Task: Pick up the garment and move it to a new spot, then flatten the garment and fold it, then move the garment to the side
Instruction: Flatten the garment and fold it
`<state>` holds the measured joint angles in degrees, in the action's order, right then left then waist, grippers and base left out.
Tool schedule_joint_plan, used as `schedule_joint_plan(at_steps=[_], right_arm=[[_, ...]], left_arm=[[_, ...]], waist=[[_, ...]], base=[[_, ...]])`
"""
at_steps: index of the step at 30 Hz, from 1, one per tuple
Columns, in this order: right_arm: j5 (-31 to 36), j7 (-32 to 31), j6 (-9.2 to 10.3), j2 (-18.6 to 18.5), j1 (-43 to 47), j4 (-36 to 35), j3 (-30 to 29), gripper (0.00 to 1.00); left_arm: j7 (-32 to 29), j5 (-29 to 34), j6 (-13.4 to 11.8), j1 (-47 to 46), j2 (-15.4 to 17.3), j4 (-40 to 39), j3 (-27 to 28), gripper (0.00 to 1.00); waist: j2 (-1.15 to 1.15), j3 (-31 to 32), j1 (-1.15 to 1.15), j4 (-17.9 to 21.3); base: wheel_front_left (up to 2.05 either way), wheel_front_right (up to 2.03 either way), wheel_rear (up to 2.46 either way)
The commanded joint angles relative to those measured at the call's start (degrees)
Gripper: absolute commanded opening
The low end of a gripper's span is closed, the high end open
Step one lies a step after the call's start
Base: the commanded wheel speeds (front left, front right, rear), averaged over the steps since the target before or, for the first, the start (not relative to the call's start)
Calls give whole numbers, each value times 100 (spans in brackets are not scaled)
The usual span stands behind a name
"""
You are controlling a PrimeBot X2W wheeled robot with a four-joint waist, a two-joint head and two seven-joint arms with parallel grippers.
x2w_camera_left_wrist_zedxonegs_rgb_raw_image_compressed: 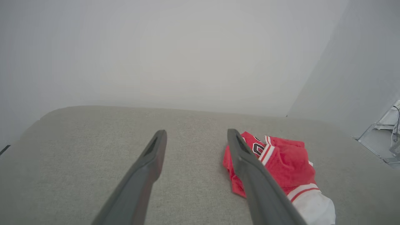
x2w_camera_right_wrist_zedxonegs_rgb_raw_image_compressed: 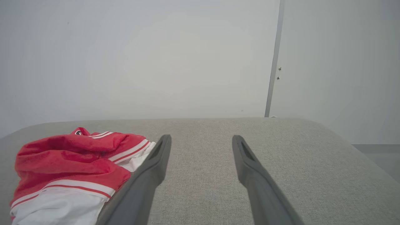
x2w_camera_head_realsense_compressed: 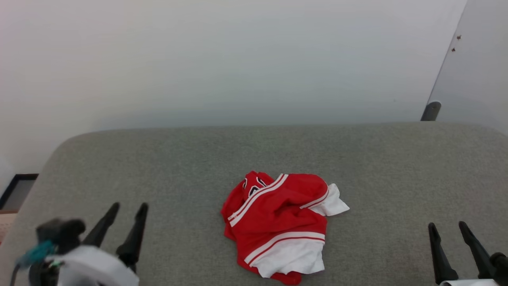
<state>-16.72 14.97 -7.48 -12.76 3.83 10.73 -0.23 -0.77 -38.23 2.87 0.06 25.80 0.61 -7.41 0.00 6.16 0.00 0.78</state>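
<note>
The garment (x2w_camera_head_realsense_compressed: 278, 222) lies crumpled in a heap on the grey fabric surface (x2w_camera_head_realsense_compressed: 254, 159), near its front middle: red cloth, white sleeve parts, striped trim and a bit of black print at its top. My left gripper (x2w_camera_head_realsense_compressed: 129, 206) hangs open at the lower left, well apart from the heap. My right gripper (x2w_camera_head_realsense_compressed: 448, 226) stands open at the lower right, also apart. In the left wrist view the garment (x2w_camera_left_wrist_zedxonegs_rgb_raw_image_compressed: 287, 165) lies right of the open left gripper (x2w_camera_left_wrist_zedxonegs_rgb_raw_image_compressed: 197, 134). In the right wrist view the garment (x2w_camera_right_wrist_zedxonegs_rgb_raw_image_compressed: 68, 165) lies left of the open right gripper (x2w_camera_right_wrist_zedxonegs_rgb_raw_image_compressed: 201, 139).
The grey surface has rounded far corners and ends at a pale wall (x2w_camera_head_realsense_compressed: 238, 59). A vertical wall seam with a dark post (x2w_camera_head_realsense_compressed: 430, 111) stands at the far right. A dark-framed object (x2w_camera_head_realsense_compressed: 16, 190) sits off the left edge.
</note>
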Motion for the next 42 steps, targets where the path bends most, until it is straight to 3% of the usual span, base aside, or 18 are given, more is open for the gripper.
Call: schedule_joint_plan(at_steps=[1,9,14,21,28,42], right_arm=[[29,30,-3,11,-72,5,19,100],[-5,31,-3,48,-305,106,204,100],[-32,31,-3,69,-409,153,271,100],[-33,31,-3,91,-532,175,341,100],[-35,31,-3,101,-640,201,378,100],[-32,31,-3,139,-771,186,366,100]], left_arm=[[-122,-64,41,-120,37,-33,-36,100],[-1962,-821,-79,-901,14,33,-436,100],[-3158,-1223,-400,-1344,-80,193,-729,100],[-4078,-1244,-440,-1997,-126,682,-1189,100],[-4441,-1097,-309,-2485,-235,1449,-1555,100],[-4126,-998,-9,-2999,-460,2835,-1699,100]], waist=[[0,-60,0,63],[0,-194,0,276],[0,-240,0,394],[0,-360,0,518],[0,-490,0,664],[0,-780,0,896]], base=[[0,0,0],[0,0,0],[0,0,0],[0,0,0],[0,0,0],[0,0,0]])
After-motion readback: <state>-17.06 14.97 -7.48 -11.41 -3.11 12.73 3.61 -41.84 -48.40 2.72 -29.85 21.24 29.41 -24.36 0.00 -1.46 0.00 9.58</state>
